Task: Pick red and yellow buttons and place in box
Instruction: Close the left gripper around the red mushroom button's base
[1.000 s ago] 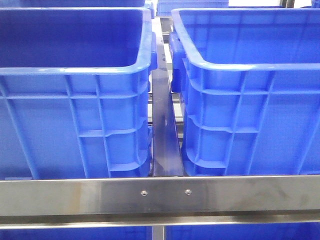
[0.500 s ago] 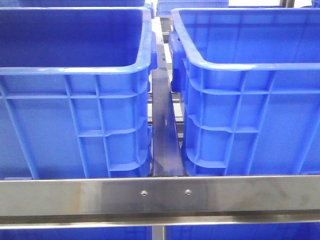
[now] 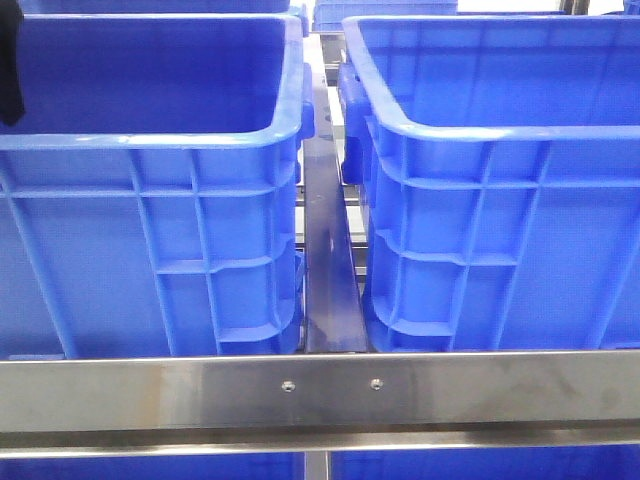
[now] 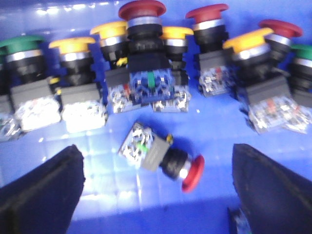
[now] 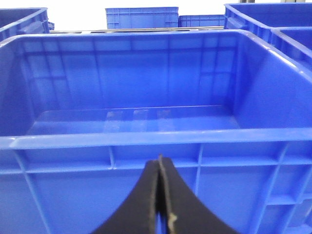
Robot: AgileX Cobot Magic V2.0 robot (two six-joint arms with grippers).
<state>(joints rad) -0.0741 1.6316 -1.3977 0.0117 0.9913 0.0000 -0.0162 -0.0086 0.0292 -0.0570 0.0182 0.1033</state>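
- Newly entering the front view at its far left edge is a dark shape (image 3: 9,65), over the left-hand large bright blue ribbed plastic crate (image 3: 150,140); earlier frames were showing only crate there, and what the shape is cannot be told.
- Left gripper (image 4: 158,190) is hanging wide open, its two dark padded fingers (image 4: 41,195) spreading far apart and gripping nothing.
- Between those fingers, touching neither, a small red-domed push button with a black collar and grey contact block (image 4: 163,158) is lying on its side on the blue crate floor (image 4: 117,195).
- Beyond it, a row of red-, yellow- and green-capped push buttons (image 4: 146,53) is standing against the crate wall.
- Right gripper (image 5: 160,204) is sitting fully closed, finger pads pressing together and holding nothing.
- It is pointing level at the outer wall of the right-hand blue plastic crate (image 5: 146,141), just below the rolled rim.
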